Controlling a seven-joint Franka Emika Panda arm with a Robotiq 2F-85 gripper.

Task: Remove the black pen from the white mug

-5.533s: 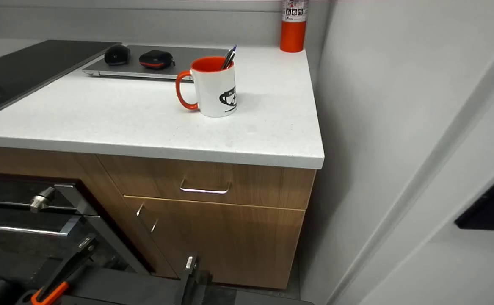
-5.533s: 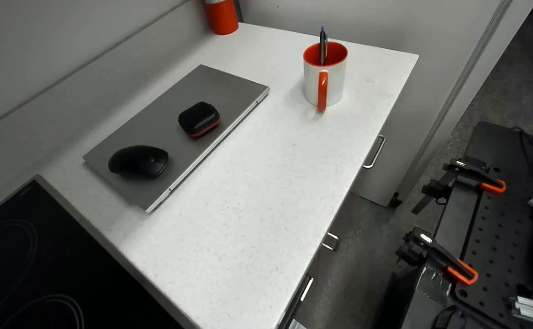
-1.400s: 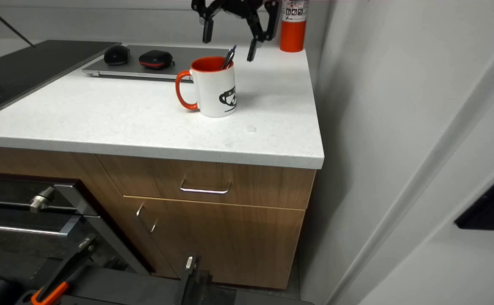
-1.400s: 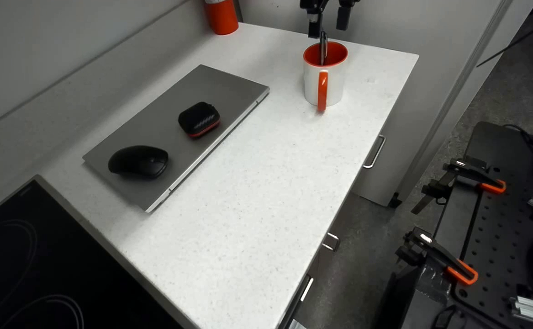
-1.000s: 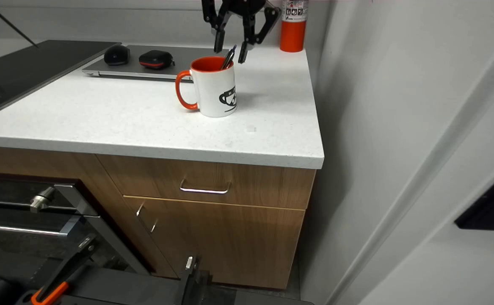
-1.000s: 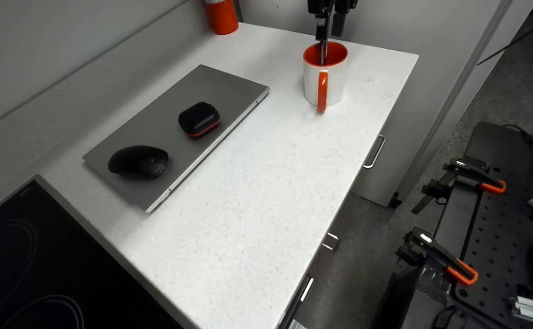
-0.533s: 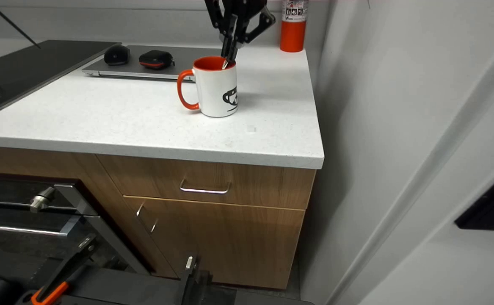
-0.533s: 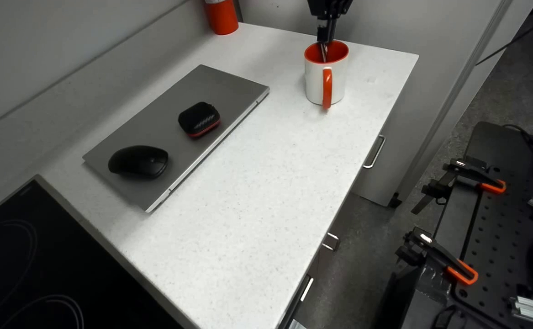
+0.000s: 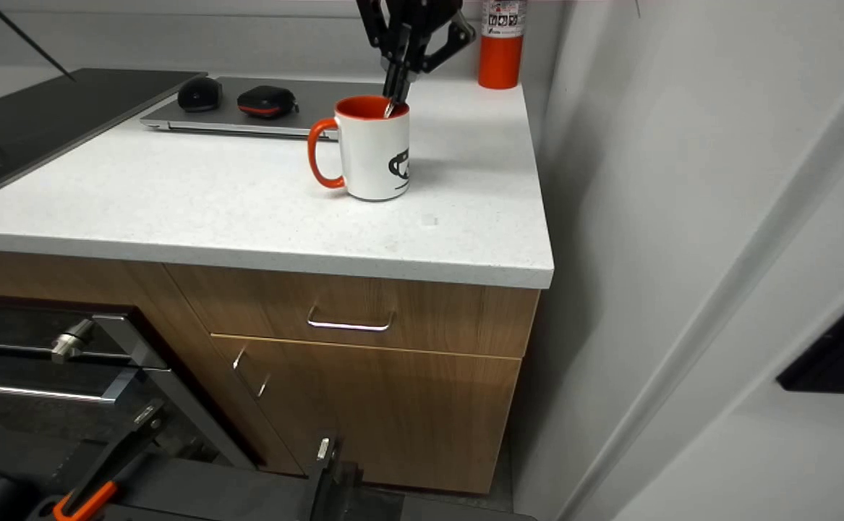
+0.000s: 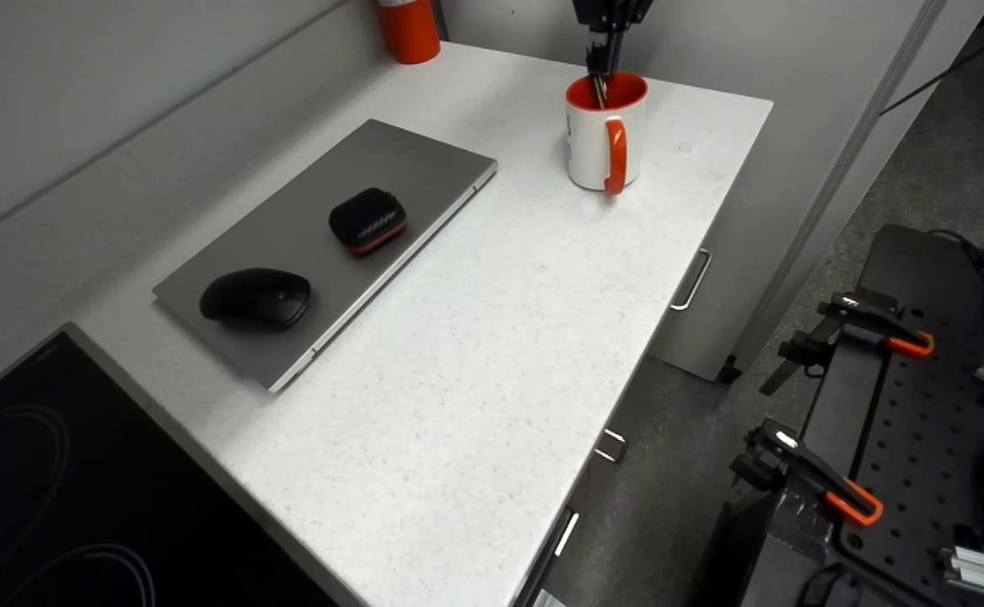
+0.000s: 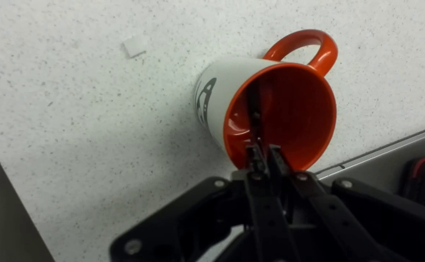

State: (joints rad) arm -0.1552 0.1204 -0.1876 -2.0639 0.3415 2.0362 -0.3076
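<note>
The white mug [image 9: 374, 161] with red handle and red inside stands on the countertop. My gripper [image 11: 263, 147] points down into its mouth, fingers together, shut on the black pen [image 11: 257, 127]. In the wrist view the pen runs from between the fingertips deeper into the mug. Only a short shiny piece of the pen [image 9: 389, 110] shows below the fingertips in an exterior view, its lower part hidden by the mug wall. The pen [image 10: 599, 91] still reaches inside the mug [image 10: 590, 152], and its upper end is hidden by my gripper [image 10: 602, 69].
A closed grey laptop [image 10: 407, 160] lies beside the mug, bearing a black mouse [image 10: 255, 298] and a small black case [image 10: 368, 219]. A red cylinder [image 9: 500, 61] stands at the back corner near the wall. A dark cooktop [image 10: 53, 472] is set into the counter.
The gripper has lowered to the pen and its fingers have come together on it. The mug has slid a little and turned, its handle swinging round with it.
</note>
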